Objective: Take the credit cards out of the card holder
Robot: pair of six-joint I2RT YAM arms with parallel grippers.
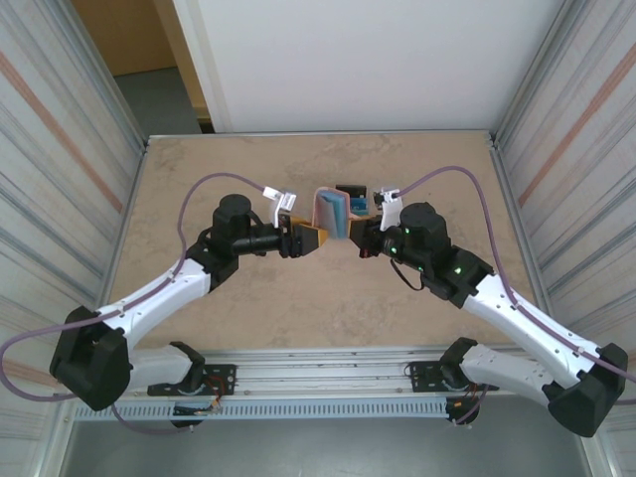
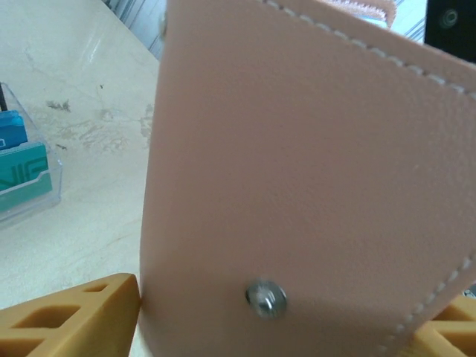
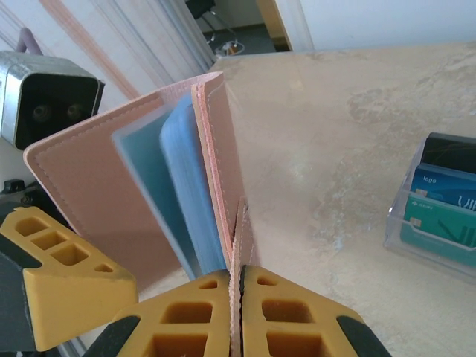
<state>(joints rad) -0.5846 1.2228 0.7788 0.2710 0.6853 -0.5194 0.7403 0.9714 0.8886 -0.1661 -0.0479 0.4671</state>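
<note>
The right gripper [image 3: 238,281] is clenching the card holder [image 3: 89,186] by its salmon closing strap and holding it upright above the middle of the table [image 1: 248,298]. Its wrist camera is looking into the open fold, where the blue-grey pockets [image 3: 182,178] are fanning out. The left gripper [image 1: 306,238] is reaching in from the left. Its own camera is facing one panel's plain back and a metal snap [image 2: 266,299], with its yellow fingers [image 2: 74,320] standing wide apart; I cannot tell whether they are touching the leather. The credit cards [image 3: 446,201], black, blue and teal, are sitting in a clear stand [image 3: 424,249] just beyond the holder on the far side.
</note>
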